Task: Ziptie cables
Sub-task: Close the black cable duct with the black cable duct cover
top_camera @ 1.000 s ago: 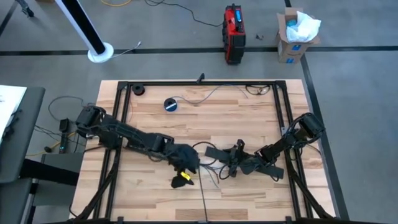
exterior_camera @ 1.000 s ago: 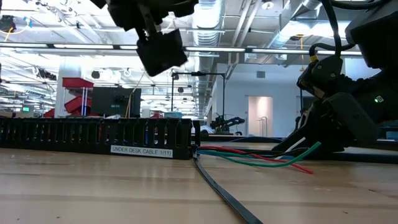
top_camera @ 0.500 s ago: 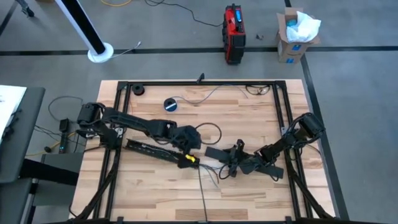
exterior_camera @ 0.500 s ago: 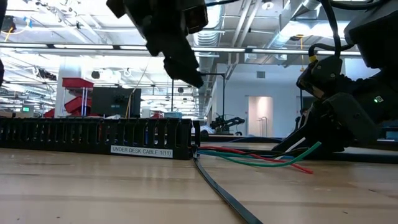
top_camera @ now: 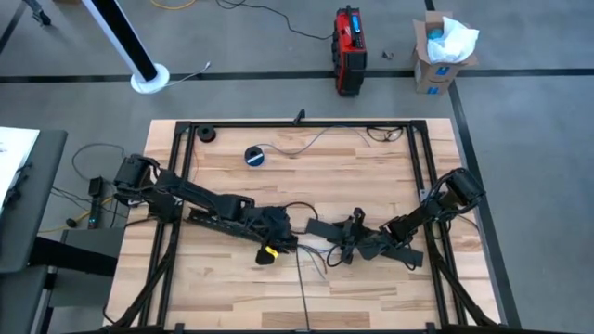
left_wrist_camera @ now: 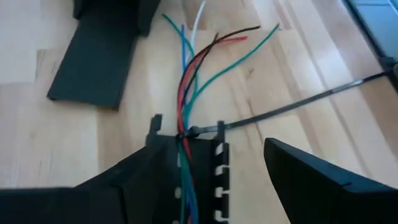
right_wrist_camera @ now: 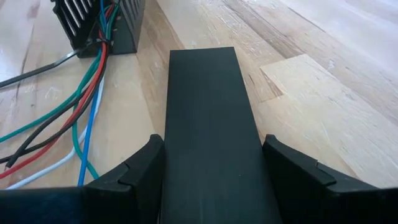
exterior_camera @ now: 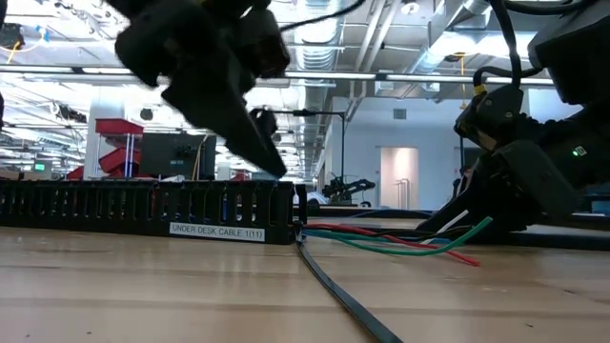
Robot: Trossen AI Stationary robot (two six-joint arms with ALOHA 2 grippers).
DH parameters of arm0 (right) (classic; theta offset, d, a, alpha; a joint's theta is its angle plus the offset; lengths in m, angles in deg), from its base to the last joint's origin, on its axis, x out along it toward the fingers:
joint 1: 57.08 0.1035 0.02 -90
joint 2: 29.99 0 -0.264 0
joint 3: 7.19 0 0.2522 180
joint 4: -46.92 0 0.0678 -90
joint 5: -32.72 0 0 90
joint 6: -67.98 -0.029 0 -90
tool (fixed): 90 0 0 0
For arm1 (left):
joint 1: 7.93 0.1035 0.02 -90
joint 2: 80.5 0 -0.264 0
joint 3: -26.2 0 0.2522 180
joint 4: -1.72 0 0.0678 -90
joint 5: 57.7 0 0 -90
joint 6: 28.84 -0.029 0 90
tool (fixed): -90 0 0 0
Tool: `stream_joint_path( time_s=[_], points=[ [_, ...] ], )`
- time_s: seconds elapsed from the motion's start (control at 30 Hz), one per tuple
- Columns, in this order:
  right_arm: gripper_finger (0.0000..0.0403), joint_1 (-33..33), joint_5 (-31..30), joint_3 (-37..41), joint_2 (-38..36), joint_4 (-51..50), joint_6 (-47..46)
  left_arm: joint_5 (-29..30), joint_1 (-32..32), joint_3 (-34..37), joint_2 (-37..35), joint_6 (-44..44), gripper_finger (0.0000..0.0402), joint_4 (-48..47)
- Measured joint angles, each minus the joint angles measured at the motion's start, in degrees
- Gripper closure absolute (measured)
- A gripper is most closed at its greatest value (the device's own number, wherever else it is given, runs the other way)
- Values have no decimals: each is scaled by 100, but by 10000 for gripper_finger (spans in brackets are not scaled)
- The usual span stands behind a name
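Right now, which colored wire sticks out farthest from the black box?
The green wire. Its tip reaches past the red, black, blue and white ones fanned out beside it on the table.

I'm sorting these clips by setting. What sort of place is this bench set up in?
Most likely an industrial lab or workshop. The low view shows an open ceiling with ducts and strip lights and red racking; the high view shows a bare concrete floor around the wooden table.

Wooden counter (top_camera: pixel 371 176) carries a slotted black cable duct (exterior_camera: pixel 143 211), coloured cables (left_wrist_camera: pixel 186 99) spilling from its end, a flat black strip (right_wrist_camera: pixel 208 124), and a tape roll (top_camera: pixel 255 155).
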Motion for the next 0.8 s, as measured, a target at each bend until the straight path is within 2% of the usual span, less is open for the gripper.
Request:
stream_joint_path(
  time_s=[0.23, 0.4, 0.57, 0.8],
  points=[
    [178, -4, -4, 0, 0, -2, -4, 632, 45, 91, -167, -59, 137, 548],
    [177, -4, -4, 0, 0, -1, 2, 584, -20, 126, -180, -170, 137, 546],
    [177, -4, -7, 0, 0, -2, 22, 990, -55, 395, -180, -262, 137, 1114],
    [177, -4, -7, 0, 0, -2, 68, 879, -172, 640, -147, 73, 137, 1415]
  ],
)
